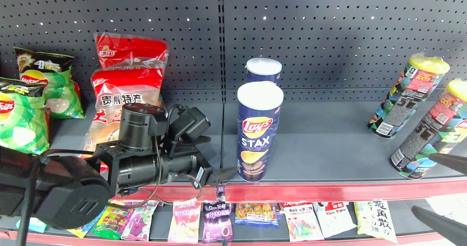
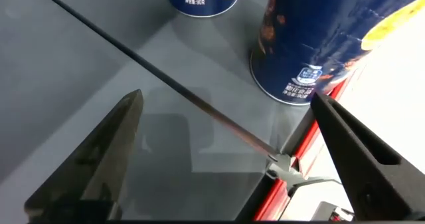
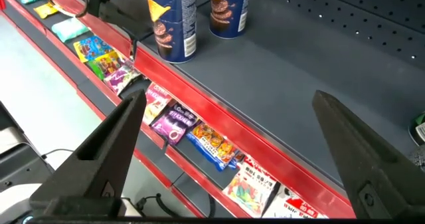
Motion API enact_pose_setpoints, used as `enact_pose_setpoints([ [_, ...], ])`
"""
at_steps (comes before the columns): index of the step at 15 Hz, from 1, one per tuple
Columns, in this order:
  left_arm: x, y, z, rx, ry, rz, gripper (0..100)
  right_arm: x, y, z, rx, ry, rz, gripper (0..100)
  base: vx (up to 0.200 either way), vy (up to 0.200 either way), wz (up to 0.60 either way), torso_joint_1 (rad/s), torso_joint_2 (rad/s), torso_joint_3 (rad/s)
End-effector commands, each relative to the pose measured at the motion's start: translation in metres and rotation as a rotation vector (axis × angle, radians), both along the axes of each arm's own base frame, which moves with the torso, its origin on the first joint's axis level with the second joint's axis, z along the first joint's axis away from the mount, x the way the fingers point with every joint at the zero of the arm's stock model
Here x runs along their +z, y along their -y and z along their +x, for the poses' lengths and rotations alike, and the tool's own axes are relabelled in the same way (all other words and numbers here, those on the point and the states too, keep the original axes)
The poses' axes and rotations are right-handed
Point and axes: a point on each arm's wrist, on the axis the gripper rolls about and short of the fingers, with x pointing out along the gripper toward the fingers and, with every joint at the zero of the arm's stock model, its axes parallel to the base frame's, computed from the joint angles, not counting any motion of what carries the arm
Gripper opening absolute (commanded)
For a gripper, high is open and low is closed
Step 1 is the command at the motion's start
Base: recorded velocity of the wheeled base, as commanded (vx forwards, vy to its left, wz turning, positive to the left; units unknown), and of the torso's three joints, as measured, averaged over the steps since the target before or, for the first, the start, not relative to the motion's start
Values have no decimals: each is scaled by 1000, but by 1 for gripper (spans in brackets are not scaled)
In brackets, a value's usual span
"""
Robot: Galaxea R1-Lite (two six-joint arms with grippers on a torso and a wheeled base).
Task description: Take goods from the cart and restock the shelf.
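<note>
Nearest to you is the left gripper, low at the front of the shelf, with its fingers spread wide and nothing between them. The front blue can stands upright just beside it, right behind the red lip and free of both fingers, with a second blue can lined up behind it toward the back panel. Your right gripper hangs wide open and empty too, out in front of the shelf near the two yellow-lidded cans, which stand upright. Treat the blue can as a light cardboard tube: probably stiff enough to hold its shape, but the wall will likely dent under a hard squeeze, and the chips inside break easily. Its printed skin looks smooth, so expect some slip. It is tall on a narrow base, so a nudge near the top could tip it over the lip. If you need to move it, take it around the middle of the body, fingers on opposite sides, well below the plastic lid, which may pop off, and close gently.
</note>
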Motion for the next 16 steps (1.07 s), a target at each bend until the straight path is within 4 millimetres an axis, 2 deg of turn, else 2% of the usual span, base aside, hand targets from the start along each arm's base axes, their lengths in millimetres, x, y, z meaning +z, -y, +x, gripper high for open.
enact_pose_setpoints([
  [1, 0, 2, 2, -1, 2, -1, 100, 0, 0, 1, 1, -4, -2, 100, 0, 0, 0, 0, 0, 0],
  [16, 0, 10, 7, -14, 6, -5, 100, -1, 2, -4, -2, 0, 14, 100, 0, 0, 0, 0, 0, 0],
])
